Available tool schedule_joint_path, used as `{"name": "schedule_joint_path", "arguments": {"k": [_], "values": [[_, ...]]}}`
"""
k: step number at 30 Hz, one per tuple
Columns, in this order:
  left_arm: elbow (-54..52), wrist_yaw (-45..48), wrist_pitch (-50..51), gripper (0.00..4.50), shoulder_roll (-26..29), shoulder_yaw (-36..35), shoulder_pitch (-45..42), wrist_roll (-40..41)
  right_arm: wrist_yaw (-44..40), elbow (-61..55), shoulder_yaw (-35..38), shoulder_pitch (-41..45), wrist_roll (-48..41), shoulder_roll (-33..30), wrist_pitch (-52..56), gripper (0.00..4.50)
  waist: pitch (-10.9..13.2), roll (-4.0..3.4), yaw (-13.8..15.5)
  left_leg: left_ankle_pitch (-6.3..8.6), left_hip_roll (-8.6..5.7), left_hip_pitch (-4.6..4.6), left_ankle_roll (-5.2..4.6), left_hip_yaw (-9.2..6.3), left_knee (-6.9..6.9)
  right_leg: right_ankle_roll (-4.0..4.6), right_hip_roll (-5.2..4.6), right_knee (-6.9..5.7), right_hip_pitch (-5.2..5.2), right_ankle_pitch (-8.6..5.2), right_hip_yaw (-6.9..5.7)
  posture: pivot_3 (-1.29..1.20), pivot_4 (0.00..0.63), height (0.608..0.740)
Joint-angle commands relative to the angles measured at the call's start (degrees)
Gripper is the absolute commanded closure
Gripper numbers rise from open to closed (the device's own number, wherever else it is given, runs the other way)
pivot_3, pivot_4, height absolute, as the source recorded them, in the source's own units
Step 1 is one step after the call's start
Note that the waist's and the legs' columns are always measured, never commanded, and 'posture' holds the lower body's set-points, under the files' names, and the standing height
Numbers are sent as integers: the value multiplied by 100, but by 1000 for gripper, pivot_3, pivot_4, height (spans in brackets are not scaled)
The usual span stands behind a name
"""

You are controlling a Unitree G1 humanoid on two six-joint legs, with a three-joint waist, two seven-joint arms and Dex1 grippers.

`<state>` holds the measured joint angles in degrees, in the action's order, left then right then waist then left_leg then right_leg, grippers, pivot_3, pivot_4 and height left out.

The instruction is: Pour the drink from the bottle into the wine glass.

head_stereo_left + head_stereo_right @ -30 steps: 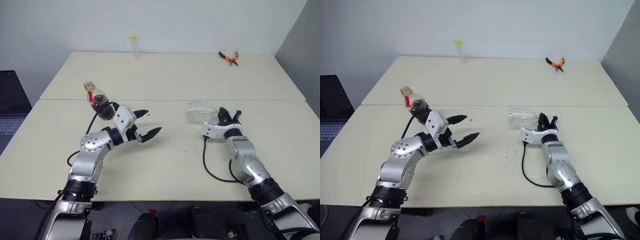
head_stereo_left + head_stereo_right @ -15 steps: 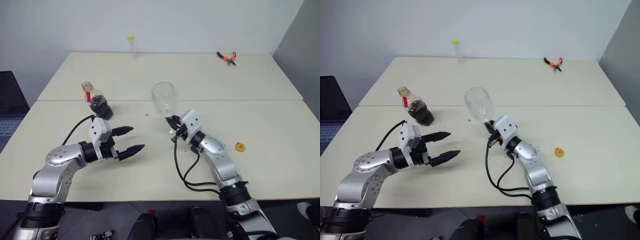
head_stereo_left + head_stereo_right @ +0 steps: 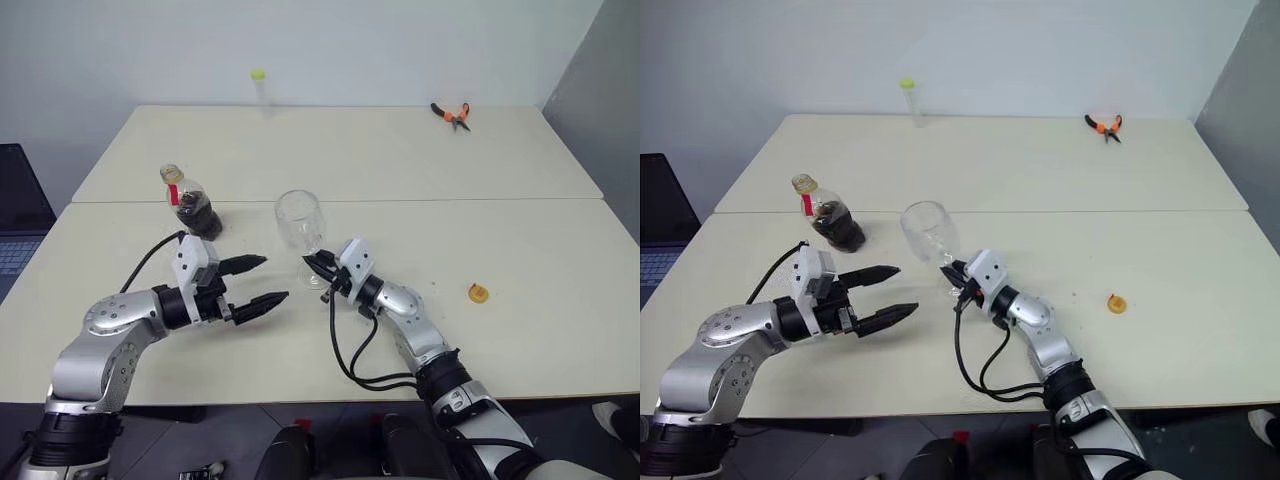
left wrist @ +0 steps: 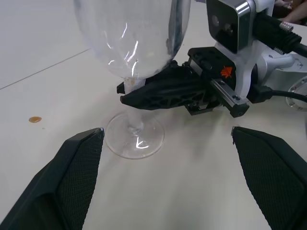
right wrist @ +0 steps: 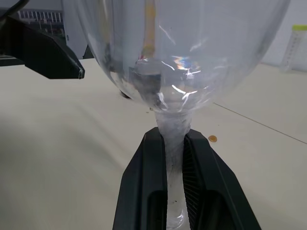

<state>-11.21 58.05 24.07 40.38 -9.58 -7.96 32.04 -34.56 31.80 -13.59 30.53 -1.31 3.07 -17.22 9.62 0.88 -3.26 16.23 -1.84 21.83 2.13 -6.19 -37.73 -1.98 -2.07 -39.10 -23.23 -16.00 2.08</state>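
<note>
Head views: wine glass (image 3: 300, 222) stood upright mid-counter (image 3: 520, 250), right end effector (image 3: 316, 268) clamped on stem. Left end effector (image 3: 258, 281) spread wide, empty. Bottle (image 3: 190, 203) uncapped, near counter seam, cola low inside.

Left wrist view: glass foot (image 4: 135, 139) seemed grounded; best release gently before withdrawing.

Right wrist view: fingers (image 5: 144, 191) pinched stem; foot cut off.

Pale cream surface (image 3: 480, 160) across most of the frame, split by a seam across the middle. Orange-handled pliers (image 3: 452, 113) at upper right. Thin clear tube with yellow top (image 3: 260, 88) upright at top centre-left. Small orange cap (image 3: 478, 293) lying at right of centre. Dark laptop (image 3: 18, 215) at left edge.
</note>
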Motion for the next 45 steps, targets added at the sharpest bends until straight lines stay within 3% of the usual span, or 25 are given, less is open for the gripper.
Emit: {"name": "schedule_joint_path", "arguments": {"k": [1,8,19,28,36,42,45], "values": [[-231,118,183,0,188,-360,-32,384,-86,-42,-22,42,-52,33,-123,4318,0,0,-1,0,0,-1,0,1,0,0,0,0,0,0,1,0,150,740],[-604,225,498,0,673,-854,110,765,-196,-93,15,-34,-134,-26,-43,4318,0,0,-1,2,4,-1,2,1,1,0,2,1,0,0,1,0,150,740],[-930,91,748,0,930,-1113,160,933,-281,-34,-3,-73,-261,1,34,4318,1,-1,-1,2,5,-3,3,2,1,0,3,1,2,0,2,0,150,740],[-911,39,752,0,934,-993,64,866,-264,-12,1,10,-245,56,35,1320,1,-2,-1,2,6,-3,3,4,1,0,4,1,2,0,3,0,150,740],[-836,-21,665,0,855,-961,18,817,-284,-252,-76,-104,-161,-69,121,1217,1,-2,-1,3,6,-3,4,4,1,0,4,1,1,0,3,0,150,740],[-807,-239,584,0,672,-1001,79,756,-582,-1568,5,-659,-449,-737,900,1217,1,-1,22,3,5,0,3,3,0,0,2,3,2,0,2,0,150,740],[-785,-308,521,0,595,-968,98,715,-718,-2358,-33,-1014,-490,-1157,1390,618,1,-1,33,3,5,1,3,4,-1,0,1,5,3,0,3,0,150,740]]}}
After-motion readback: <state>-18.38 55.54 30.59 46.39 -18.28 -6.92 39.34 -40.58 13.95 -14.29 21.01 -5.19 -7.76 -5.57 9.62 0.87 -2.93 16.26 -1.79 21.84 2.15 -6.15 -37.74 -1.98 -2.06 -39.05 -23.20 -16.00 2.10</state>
